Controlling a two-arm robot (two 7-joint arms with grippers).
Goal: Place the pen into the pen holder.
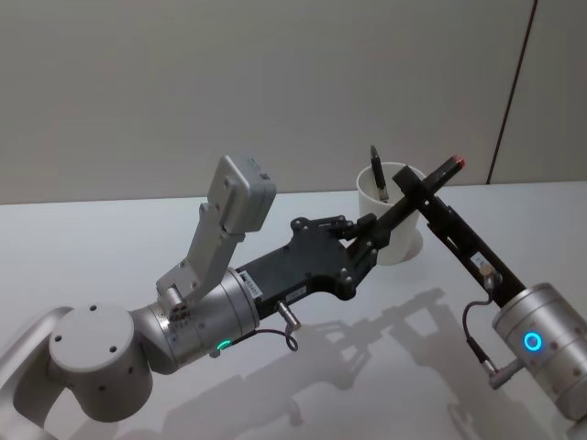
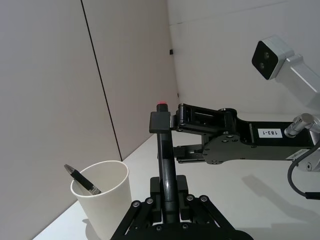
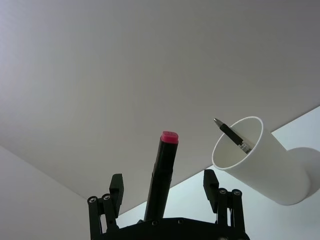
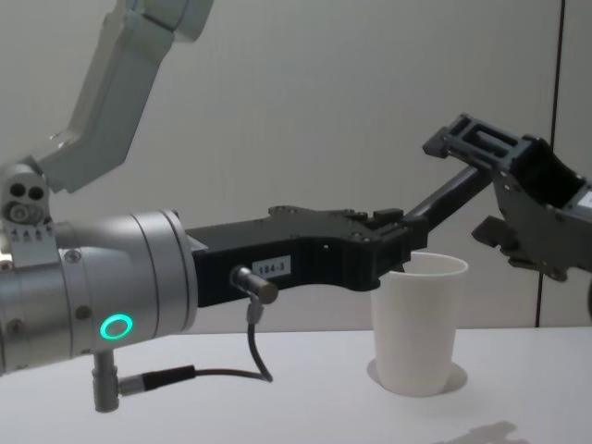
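Starting at the left, I see the left arm reaching across the counter (image 1: 110,247) toward the far right. Its left hand (image 1: 370,238) is clenched on the lower part of the pen (image 2: 166,160), a black barrel with a red end. From that grip the pen's long axis slants up, away from the robot and to the right. In the chest view it climbs from just above the near-left side of the rim, so the barrel lies in front of the holder, not down into it. The pen holder (image 1: 404,240) stands upright on the counter beyond the pen. A second pen (image 1: 377,174) leans inside it against the far-left rim. Furthest right, the right arm comes in from the lower corner. Its right hand (image 3: 163,176) sits up at the pen's red end, fingers spread to either side of the barrel with a gap on each side, so I read it as released, not gripping. The left hand is the one carrying the pen and the nearer to the holder. I judge the next move turns on handing the pen over, with the right hand closing on the barrel before the left hand lets go.
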